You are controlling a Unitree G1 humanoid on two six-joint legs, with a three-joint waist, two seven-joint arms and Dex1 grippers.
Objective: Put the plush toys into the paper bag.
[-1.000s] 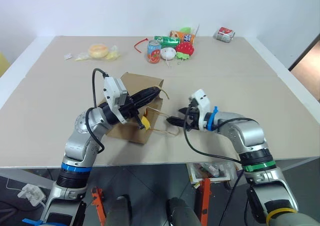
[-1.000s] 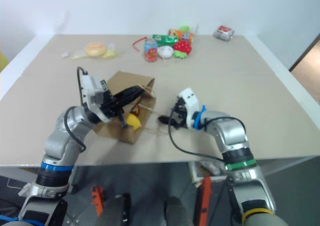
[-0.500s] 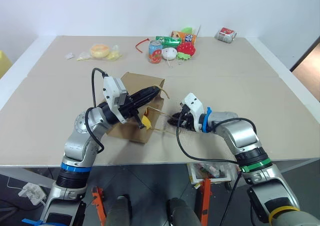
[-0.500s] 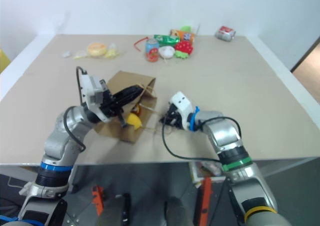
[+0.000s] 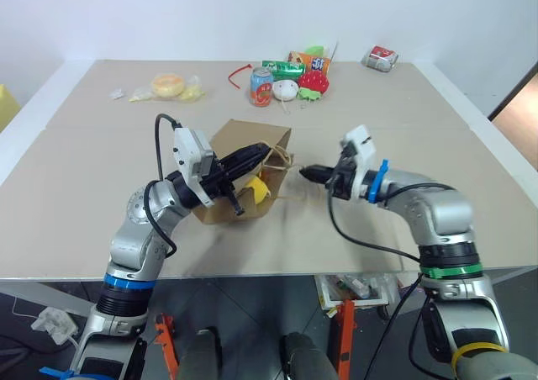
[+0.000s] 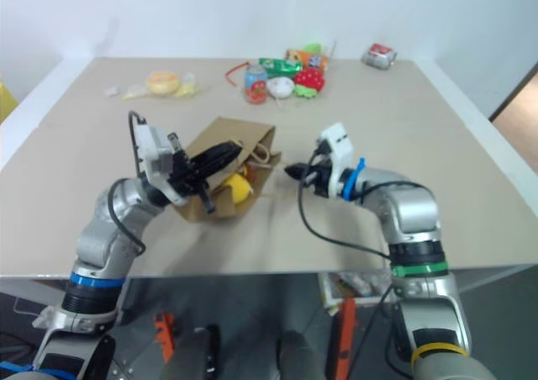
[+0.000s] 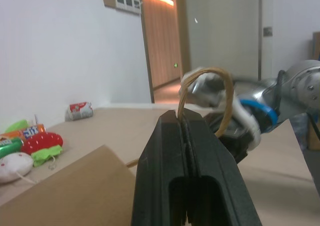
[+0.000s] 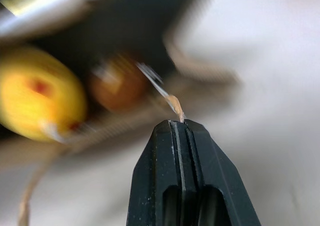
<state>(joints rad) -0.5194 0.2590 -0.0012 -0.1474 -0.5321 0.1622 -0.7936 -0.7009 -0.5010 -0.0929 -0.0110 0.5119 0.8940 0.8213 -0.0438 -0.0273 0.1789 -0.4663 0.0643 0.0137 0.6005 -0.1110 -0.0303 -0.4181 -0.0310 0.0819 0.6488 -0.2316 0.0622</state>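
Note:
The brown paper bag (image 5: 238, 171) lies on the table between my arms, its mouth facing my right arm. The yellow plush toy (image 5: 259, 190) sits in the mouth; in the right wrist view it (image 8: 37, 98) lies inside beside a blurred brown plush toy (image 8: 117, 83). My left gripper (image 5: 267, 151) is shut on one loop handle (image 7: 227, 93), which arches up out of its fingertips. My right gripper (image 5: 304, 171) is shut on the other thin handle (image 8: 175, 103), just off the bag's mouth and above the table.
At the far middle of the table sit a red strawberry toy (image 5: 312, 81), a small white round toy (image 5: 283, 89), a soda can (image 5: 261, 86) and snack packs. A yellow bun-like item (image 5: 168, 85) lies far left, a red-and-white packet (image 5: 380, 58) far right.
My right gripper went from open to shut on the bag's handle, then rose and drew to the right. The bag's mouth lifted and spread. My left gripper kept its hold.

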